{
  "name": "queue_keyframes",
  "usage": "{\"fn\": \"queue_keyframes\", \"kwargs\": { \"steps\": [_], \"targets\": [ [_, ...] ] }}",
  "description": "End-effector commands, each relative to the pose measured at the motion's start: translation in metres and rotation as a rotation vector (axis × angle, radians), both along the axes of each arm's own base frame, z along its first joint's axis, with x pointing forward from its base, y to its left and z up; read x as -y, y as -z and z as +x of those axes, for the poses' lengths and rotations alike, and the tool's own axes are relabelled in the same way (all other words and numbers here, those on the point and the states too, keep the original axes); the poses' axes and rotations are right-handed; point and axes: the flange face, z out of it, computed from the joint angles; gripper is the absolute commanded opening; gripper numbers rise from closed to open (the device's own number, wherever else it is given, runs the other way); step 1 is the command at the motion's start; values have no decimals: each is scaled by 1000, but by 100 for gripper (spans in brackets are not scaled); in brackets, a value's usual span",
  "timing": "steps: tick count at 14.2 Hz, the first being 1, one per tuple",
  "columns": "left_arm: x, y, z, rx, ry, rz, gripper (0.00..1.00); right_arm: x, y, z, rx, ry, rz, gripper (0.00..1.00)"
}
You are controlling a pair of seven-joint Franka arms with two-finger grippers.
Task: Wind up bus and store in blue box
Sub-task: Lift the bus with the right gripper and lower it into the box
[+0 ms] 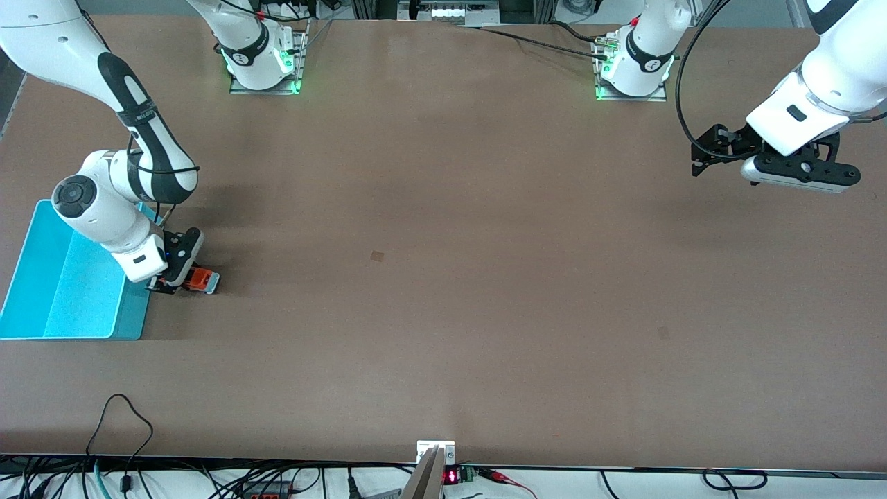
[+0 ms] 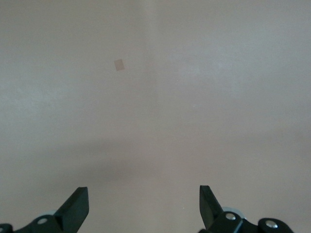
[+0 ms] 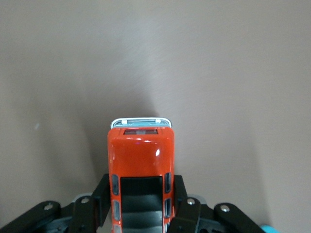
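The small orange-red bus [image 1: 203, 279] with its whitish-grey front end lies low at the table, right beside the blue box [image 1: 69, 291], on the box's side toward the table's middle. My right gripper [image 1: 181, 277] is shut on the bus, its fingers pressed against both sides of the body. In the right wrist view the bus [image 3: 141, 170] shows its dark roof panel between the fingers [image 3: 103, 194]. My left gripper [image 1: 714, 154] waits open and empty, high over the left arm's end of the table; its fingertips [image 2: 80, 204] stand wide apart over bare table.
The blue box sits at the right arm's end of the table, with nothing showing in it. A corner of it shows in the right wrist view [image 3: 269, 229]. Cables and a small device [image 1: 436, 461] lie along the table's near edge.
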Motion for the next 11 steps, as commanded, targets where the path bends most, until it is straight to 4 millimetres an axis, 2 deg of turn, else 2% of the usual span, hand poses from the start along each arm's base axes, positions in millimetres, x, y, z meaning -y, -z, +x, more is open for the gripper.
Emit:
{"fn": "queue_keyframes", "kwargs": {
  "steps": [1, 2, 4, 5, 6, 9, 11],
  "targets": [
    [1, -5, -2, 0, -8, -2, 100, -25, -67, 12, 22, 151, -7, 0],
    [1, -5, -2, 0, -8, -2, 100, -27, -91, 16, 33, 221, -6, 0],
    [1, -5, -2, 0, -8, -2, 100, -20, -124, 18, 51, 298, -10, 0],
    [1, -5, -2, 0, -8, -2, 100, -6, -141, 18, 45, 365, 13, 0],
    [1, -5, -2, 0, -7, -2, 100, 24, -152, 14, 17, 500, 68, 0],
    [0, -5, -2, 0, -11, -2, 100, 101, -147, -1, -19, 809, 136, 0],
    [0, -5, -2, -2, -10, -2, 100, 160, -126, -16, -26, 951, 113, 0]
  ]
}}
